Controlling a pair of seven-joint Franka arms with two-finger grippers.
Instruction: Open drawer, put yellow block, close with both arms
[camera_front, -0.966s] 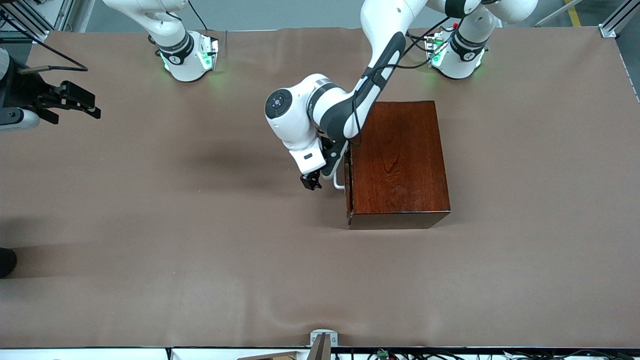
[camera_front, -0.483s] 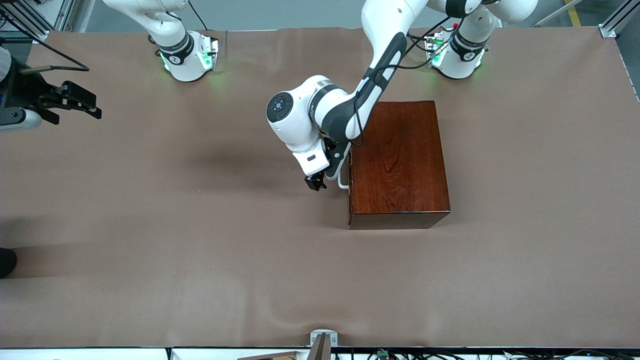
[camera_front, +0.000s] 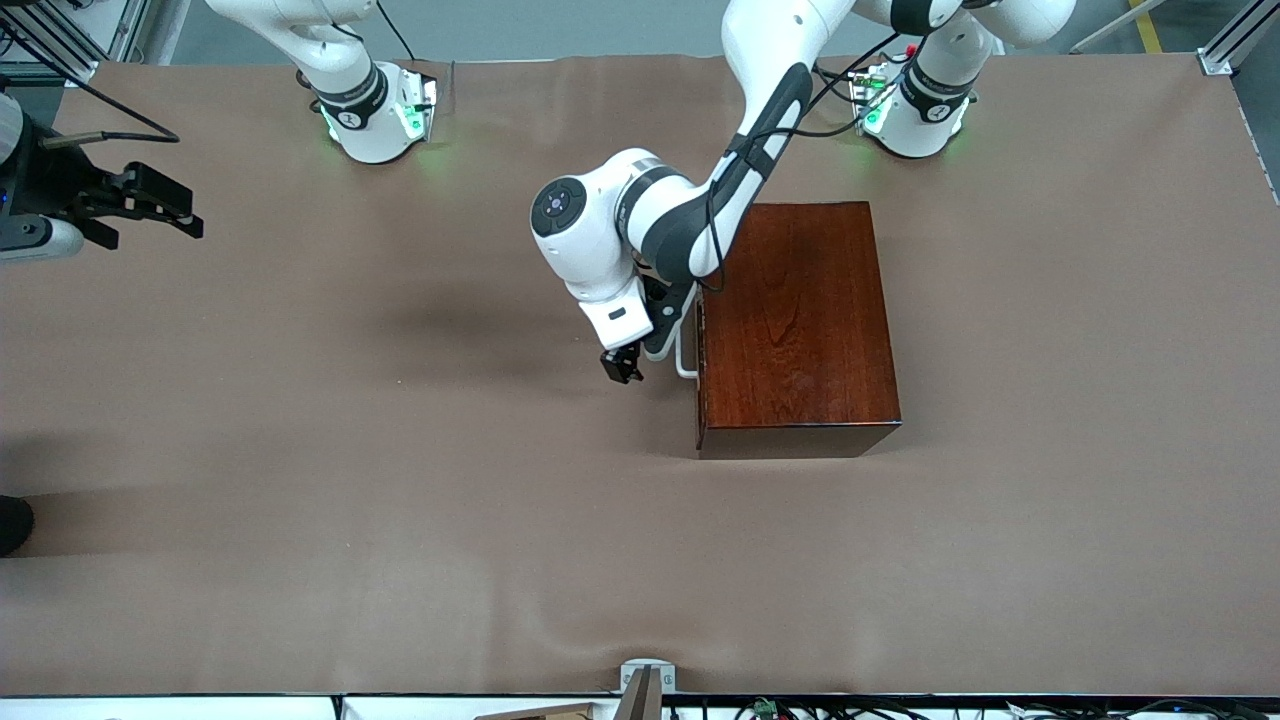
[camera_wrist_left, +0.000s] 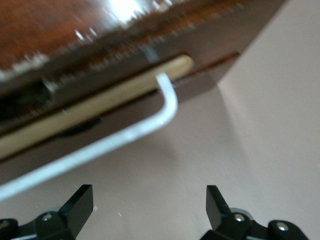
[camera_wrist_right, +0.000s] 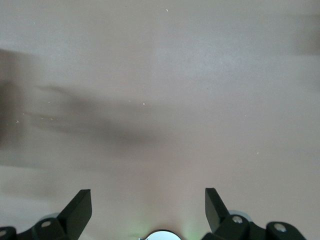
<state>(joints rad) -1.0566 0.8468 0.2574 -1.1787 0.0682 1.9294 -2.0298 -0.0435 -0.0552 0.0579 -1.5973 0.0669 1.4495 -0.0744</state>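
Drawer (camera_front: 699, 350) reads shut or all but shut: in the front view its dark front sits flush with the box (camera_front: 797, 325); my left wrist view shows a pale strip of tray edge under the box top, so a sliver may remain.

The box stands on the tabletop (camera_front: 400, 480) toward my left arm's end, nearer the base edge than the camera edge. Its long axis runs from the base edge toward the camera edge. The drawer front faces my right arm's end, and the white handle (camera_wrist_left: 125, 132) lies parallel to that long axis, standing off the front.

My left tool (camera_front: 622, 366) hangs just beside the handle on its outer side, with jaws spread wide and nothing between them; the bar lies ahead of the fingertips, not between them.

My right tool (camera_front: 150, 205) waits over the tabletop edge at my right arm's end, well apart from the box, jaws wide and empty.

Yellow block: not visible in any view. I judge it is inside the drawer, but cannot confirm.

Risks:
- If a sliver remains, a push on one end of the handle could skew the tray and jam it.
- A hard push could slide the whole box, since nothing braces it.
- On pulling away, a finger could hook the handle and drag the drawer out.
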